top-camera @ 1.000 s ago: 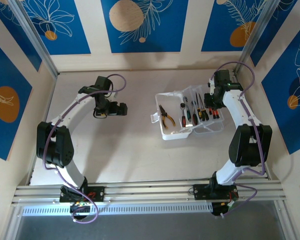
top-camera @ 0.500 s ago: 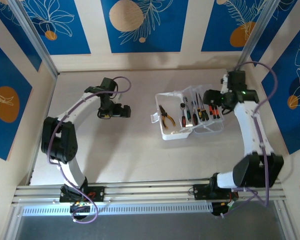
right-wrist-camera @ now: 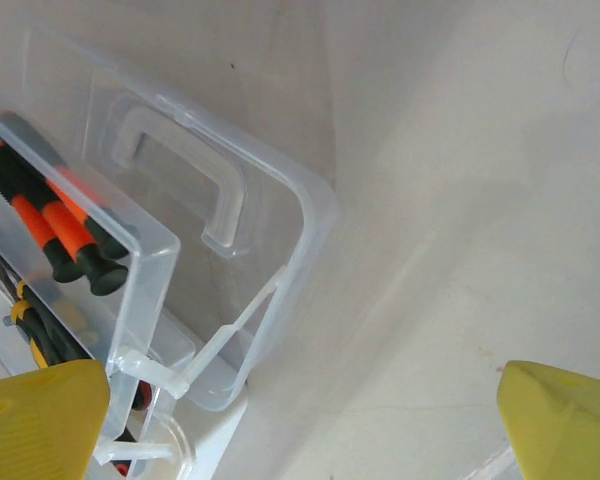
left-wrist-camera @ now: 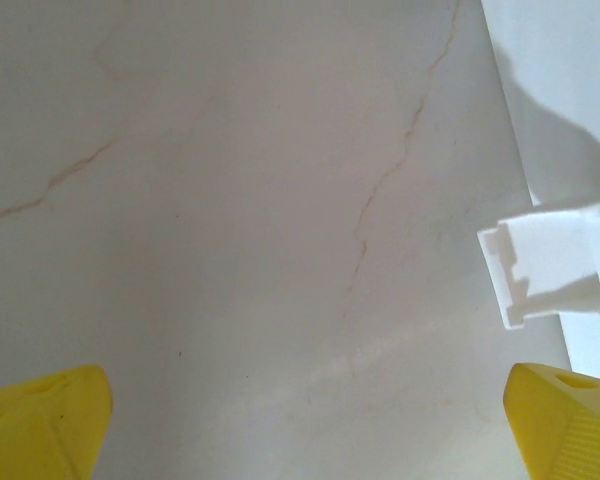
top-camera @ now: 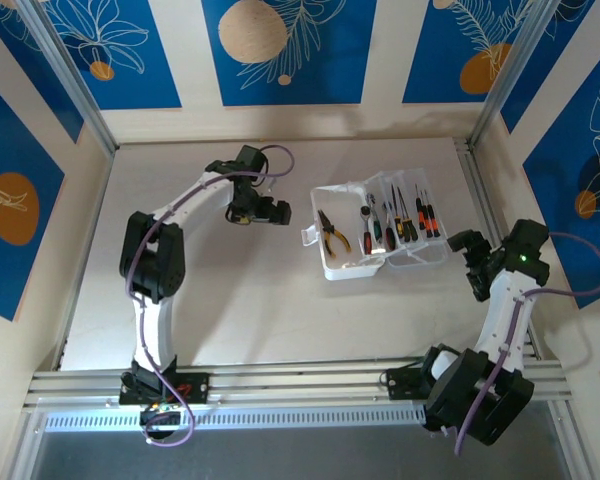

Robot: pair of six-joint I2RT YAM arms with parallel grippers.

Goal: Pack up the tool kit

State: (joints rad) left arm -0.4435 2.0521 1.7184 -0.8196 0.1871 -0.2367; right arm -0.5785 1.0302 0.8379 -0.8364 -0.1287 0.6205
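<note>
The tool kit case (top-camera: 340,268) lies open at the table's middle right, translucent white. Orange-handled pliers (top-camera: 332,234) rest in its left half; screwdrivers (top-camera: 400,215) in black, red and orange lie side by side further right. My left gripper (top-camera: 280,213) hovers just left of the case, open and empty; the left wrist view has the case's white latch tab (left-wrist-camera: 555,260) ahead of the right fingertip (left-wrist-camera: 570,410). My right gripper (top-camera: 463,244) hangs open beside the case's right end, where its wrist view shows the clear carry handle (right-wrist-camera: 185,175) and orange-black screwdrivers (right-wrist-camera: 65,230).
Bare pale tabletop (top-camera: 240,300) stretches left of and in front of the case. An aluminium post and rail (top-camera: 475,170) run along the right side, close to the right arm. Blue patterned wall panels (top-camera: 280,50) close off the back.
The left gripper has moved right, closer to the case's latch side. The right arm has pulled back from above the case's right end, toward the right rail and the near edge.
</note>
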